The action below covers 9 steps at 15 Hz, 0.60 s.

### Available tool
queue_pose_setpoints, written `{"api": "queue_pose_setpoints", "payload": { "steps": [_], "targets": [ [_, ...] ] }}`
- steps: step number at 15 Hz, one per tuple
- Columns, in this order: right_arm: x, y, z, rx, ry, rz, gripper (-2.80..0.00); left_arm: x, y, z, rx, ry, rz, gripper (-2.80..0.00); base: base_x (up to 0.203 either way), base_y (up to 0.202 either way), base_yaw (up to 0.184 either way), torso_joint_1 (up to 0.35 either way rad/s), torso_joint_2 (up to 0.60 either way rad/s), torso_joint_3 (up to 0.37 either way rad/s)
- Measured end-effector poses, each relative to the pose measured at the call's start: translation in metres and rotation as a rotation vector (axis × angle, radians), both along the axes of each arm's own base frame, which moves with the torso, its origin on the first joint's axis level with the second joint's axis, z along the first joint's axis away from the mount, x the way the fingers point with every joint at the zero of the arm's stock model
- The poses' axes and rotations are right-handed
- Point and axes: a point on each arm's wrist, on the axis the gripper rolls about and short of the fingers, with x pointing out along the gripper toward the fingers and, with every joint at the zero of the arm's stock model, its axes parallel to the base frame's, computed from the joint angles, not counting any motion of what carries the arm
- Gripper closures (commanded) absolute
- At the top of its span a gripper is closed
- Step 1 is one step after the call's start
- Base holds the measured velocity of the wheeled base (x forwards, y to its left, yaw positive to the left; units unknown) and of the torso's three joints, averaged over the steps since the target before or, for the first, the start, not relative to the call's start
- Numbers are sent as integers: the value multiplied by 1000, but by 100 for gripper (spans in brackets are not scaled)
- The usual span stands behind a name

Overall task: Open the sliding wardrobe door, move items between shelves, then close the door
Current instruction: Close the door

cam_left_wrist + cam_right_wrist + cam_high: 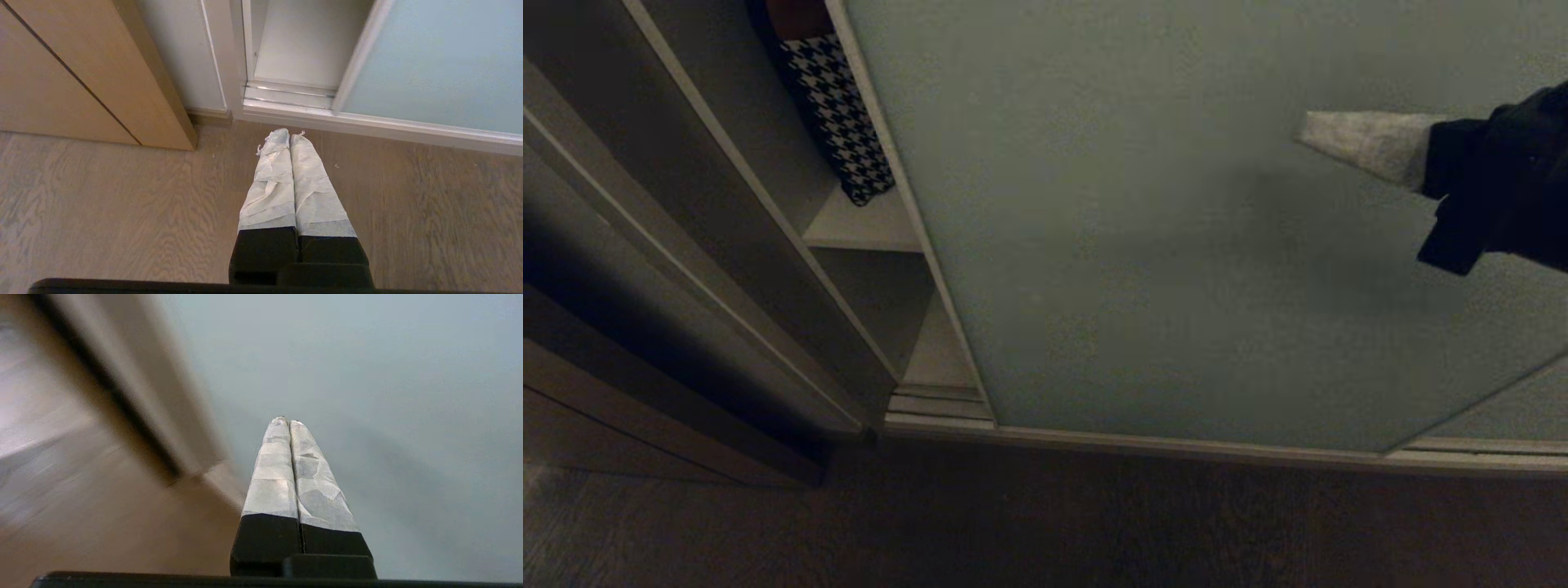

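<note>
Right claw (1303, 135), clenched and empty, is hovering w/ its tip at right of frame before the sliding wardrobe door (1143, 245); the step is prob. pushing the door, which next needs firm contact on the panel.

I'm looking at my right gripper (1303, 135) and seeing two long fingers (273, 473) tapering to blunt rounded tips, wrapped in wrinkled pale grey-white tape, and they're growing out of blocky matte black bases and a black cloth-like cover over the wrist (1503, 180). My left gripper (286, 134) is showing the same build, with white tape in overlapping creased bands on each finger (312, 192), frayed scraps sticking off at the tips, and squared black mounts below. A black bar of housing is running along the foot of both wrist views.
</note>
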Motion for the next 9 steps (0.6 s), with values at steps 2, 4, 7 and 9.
{"api": "queue_pose_setpoints", "payload": {
  "steps": [2, 4, 7, 9],
  "targets": [
    [1, -21, 3, 18, -18, -91, 0, 0, 0, 0, 0, 0, 0, 0, 0, 0, 0, 0, 0, 0],
    [2, -42, 7, 36, -37, -196, 0, 0, 0, 0, 1, 0, 0, 0, 0, 0, 0, 0, 0, 0],
    [-9, -72, 10, 59, -72, -343, 0, 0, 0, 0, 0, 0, 0, 0, 0, 0, 0, 0, 0, 0],
    [-22, -88, 2, 59, -79, -415, 0, 0, 0, 0, 0, 0, 0, 0, 0, 0, 0, 0, 0, 0]
  ]
}}
